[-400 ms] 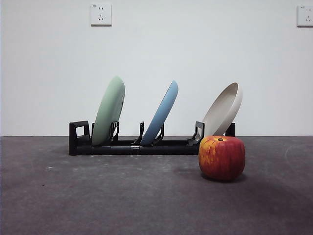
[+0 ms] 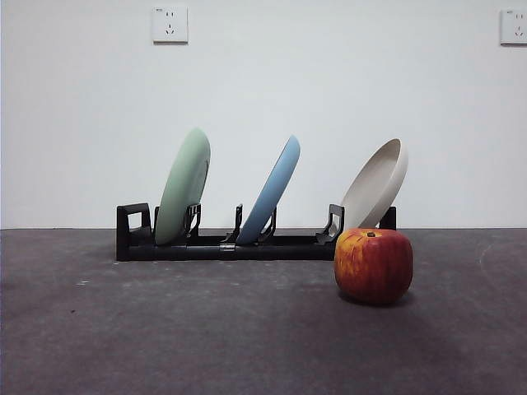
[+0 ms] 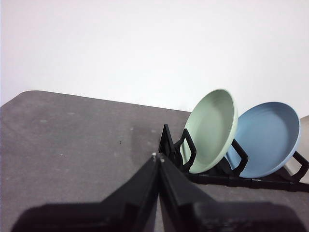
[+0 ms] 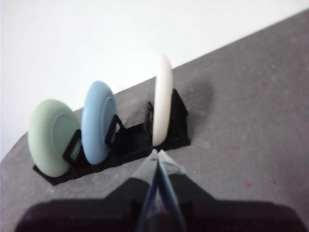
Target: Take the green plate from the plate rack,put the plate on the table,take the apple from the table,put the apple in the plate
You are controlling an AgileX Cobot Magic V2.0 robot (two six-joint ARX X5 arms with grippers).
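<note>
The green plate (image 2: 184,183) stands tilted in the leftmost slot of the black plate rack (image 2: 222,245) on the dark grey table (image 2: 206,337). The red apple (image 2: 373,265) sits on the table in front of the rack's right end. In the left wrist view my left gripper (image 3: 158,157) is shut and empty, a short way from the green plate (image 3: 211,129) and the rack (image 3: 227,174). My right gripper (image 4: 156,153) is shut and empty, facing the rack (image 4: 130,145) from the other side, with the green plate (image 4: 50,137) farthest from it. Neither arm shows in the front view.
A light blue plate (image 2: 271,188) leans in the middle slot and a beige plate (image 2: 378,184) in the right slot, just behind the apple. A white wall with two sockets (image 2: 170,24) rises behind the table.
</note>
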